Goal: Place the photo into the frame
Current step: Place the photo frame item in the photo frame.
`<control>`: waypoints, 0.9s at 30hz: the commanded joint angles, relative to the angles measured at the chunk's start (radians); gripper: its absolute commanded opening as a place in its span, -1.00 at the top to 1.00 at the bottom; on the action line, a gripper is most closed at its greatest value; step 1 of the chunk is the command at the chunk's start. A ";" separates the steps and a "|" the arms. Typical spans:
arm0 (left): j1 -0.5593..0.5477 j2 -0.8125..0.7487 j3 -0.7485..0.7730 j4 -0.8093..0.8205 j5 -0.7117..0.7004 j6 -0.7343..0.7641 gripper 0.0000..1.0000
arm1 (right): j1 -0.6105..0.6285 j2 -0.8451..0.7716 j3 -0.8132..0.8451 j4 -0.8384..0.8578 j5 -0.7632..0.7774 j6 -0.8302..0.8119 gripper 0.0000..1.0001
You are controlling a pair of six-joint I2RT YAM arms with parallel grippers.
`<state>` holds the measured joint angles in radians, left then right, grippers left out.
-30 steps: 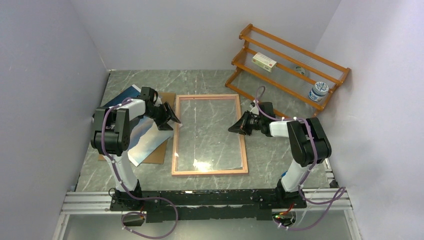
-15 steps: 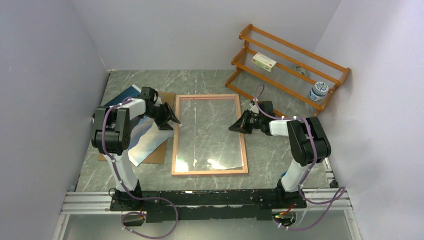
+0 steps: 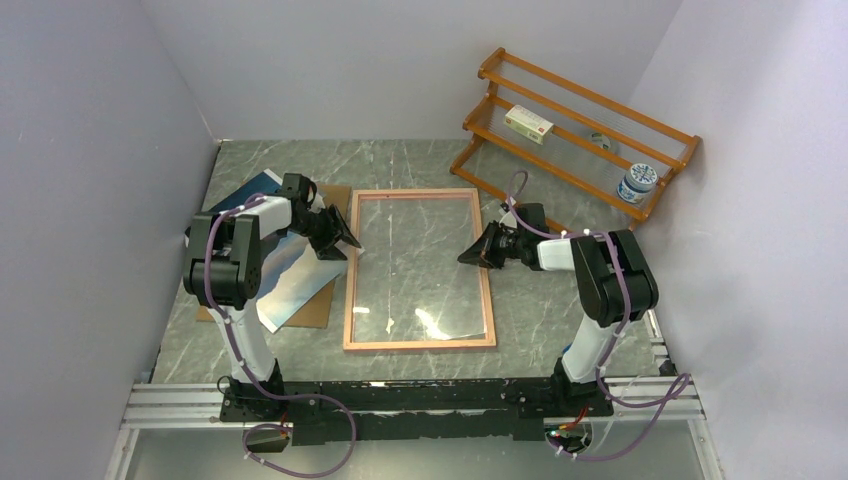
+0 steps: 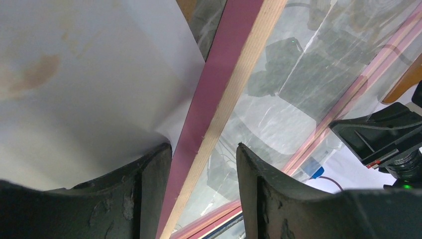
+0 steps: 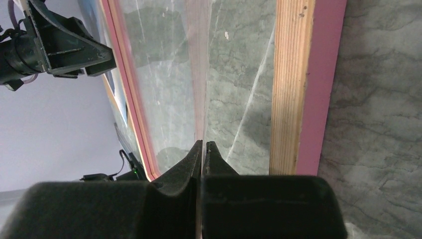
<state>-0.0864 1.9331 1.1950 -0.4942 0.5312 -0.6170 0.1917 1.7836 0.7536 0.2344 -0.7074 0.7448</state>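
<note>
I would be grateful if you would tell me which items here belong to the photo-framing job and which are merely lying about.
For the job: the photo, the frame, the clear sheet within it, the brown backing board under the photo.
Lying about: the orange rack, the small box and the jar on it.

Grey marbled table [image 3: 420,160], frame [image 3: 418,343] flat at centre, brown board [image 3: 318,308] left, orange rack [image 3: 590,100] back right

pale walls [image 3: 400,60], grey marbled table [image 3: 420,160] (orange rack [image 3: 590,97] far right).
</note>
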 commanded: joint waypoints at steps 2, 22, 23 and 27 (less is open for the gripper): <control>-0.008 0.055 -0.003 -0.009 -0.050 0.041 -0.15 | 0.013 0.014 0.037 0.058 -0.016 -0.006 0.89; -0.007 0.043 0.080 -0.103 -0.076 0.083 -0.47 | 0.016 -0.038 0.138 -0.182 0.028 -0.063 -0.29; -0.007 0.043 0.083 -0.104 -0.075 0.084 -0.47 | 0.016 -0.047 0.144 -0.208 0.034 -0.069 -0.37; -0.007 0.040 0.083 -0.108 -0.066 0.080 -0.49 | 0.016 -0.094 0.188 -0.354 0.091 -0.126 -0.57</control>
<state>-0.0975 1.9488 1.2610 -0.5678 0.5220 -0.5743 0.2077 1.7664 0.8734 0.0265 -0.6773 0.6918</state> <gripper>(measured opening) 0.736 0.758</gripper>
